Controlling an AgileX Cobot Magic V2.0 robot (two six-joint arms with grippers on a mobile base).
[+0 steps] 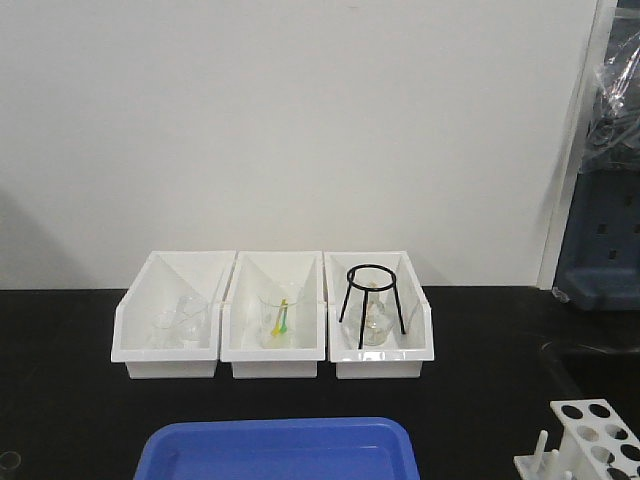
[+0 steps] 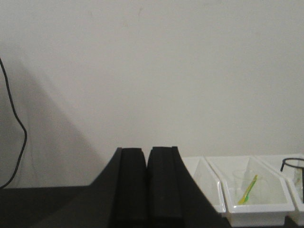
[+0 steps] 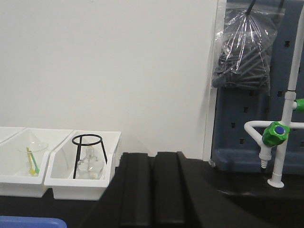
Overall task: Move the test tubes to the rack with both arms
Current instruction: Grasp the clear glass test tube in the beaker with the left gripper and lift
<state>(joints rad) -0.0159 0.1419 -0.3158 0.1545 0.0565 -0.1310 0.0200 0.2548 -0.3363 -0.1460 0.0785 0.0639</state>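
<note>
- The left gripper (image 2: 147, 190) shows in its wrist camera with both black fingers pressed side by side. Only a thin seam runs between them, and nothing is clamped there. It points level at the wall, with the white bins off to its right.
- The right gripper (image 3: 153, 190) has the same posture, fingers closed together and empty. It is aimed at the wall between the right bin (image 3: 71, 187) and the green-knobbed tap (image 3: 275, 133).
- Neither arm appears in the front camera, so I judge both are drawn back, clear of the glassware.
- The rack (image 1: 590, 432) stands at the bench's near right corner, partly cut off by the frame edge. Every hole I can see is empty, and its pegs are on the left side. That corner looks handiest for my right arm.
- I cannot pick out the test tubes anywhere. A sliver of clear glass (image 1: 6, 460) at the bottom-left edge might be one, but I cannot tell.
- The blue tray (image 1: 275, 450) sits front and centre. Most of its inside is out of frame, so the tubes may lie there.
- The three bins line the back wall. The left bin (image 1: 135, 320) holds beakers and the middle bin (image 1: 272, 352) a beaker with yellow and green stirrers. The right one holds a black tripod stand (image 1: 372, 290) over a flask, and I read all three as parked out of my working path.
- By my reading the task has not begun. Finding a tube and opening a gripper comes first.
</note>
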